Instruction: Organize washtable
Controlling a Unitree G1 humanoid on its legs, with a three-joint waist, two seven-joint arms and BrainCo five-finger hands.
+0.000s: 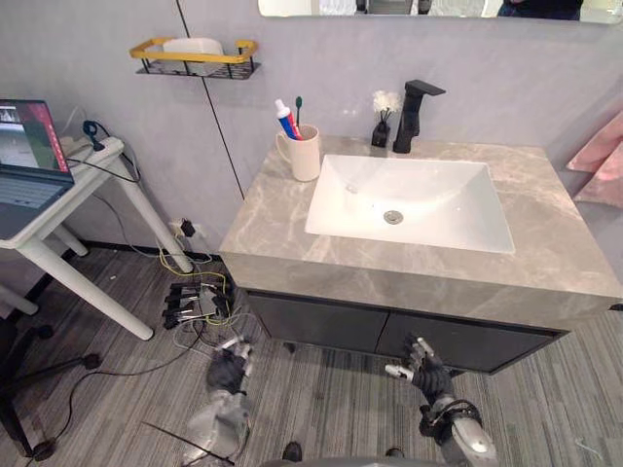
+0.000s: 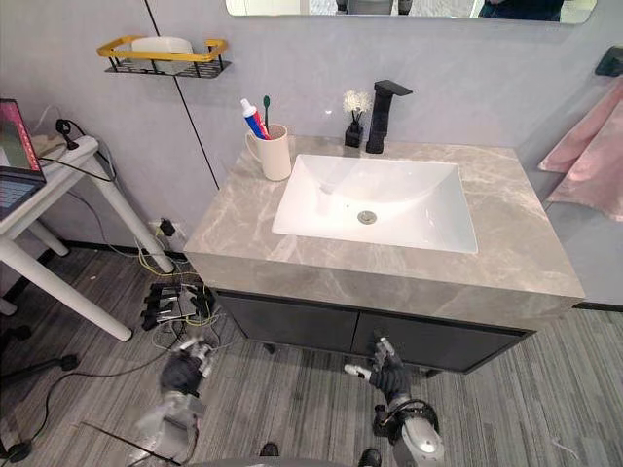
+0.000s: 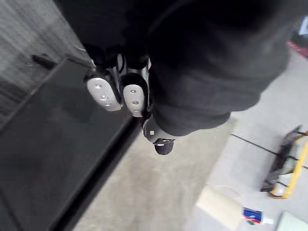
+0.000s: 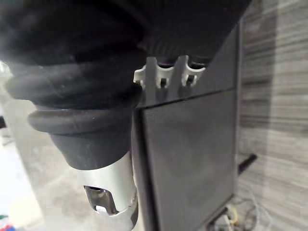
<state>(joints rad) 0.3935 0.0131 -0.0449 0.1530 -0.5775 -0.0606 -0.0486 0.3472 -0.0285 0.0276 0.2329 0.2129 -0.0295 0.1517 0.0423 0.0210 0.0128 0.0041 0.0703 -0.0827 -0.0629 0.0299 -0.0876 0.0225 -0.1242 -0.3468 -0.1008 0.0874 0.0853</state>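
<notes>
Currently cream ceramic cup [image 1: 305, 153] on grey marble counter [image 1: 545, 224] sits up-frame of nearer left robot hand [image 1: 230, 372]; it hangs nearly closed, right robot hand [image 1: 428, 370] hangs spread, both empty.

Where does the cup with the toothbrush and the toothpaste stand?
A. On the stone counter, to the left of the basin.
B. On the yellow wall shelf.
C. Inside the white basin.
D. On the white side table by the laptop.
A: the cup stands on the counter near its back left corner, beside the basin, not in it.
</notes>
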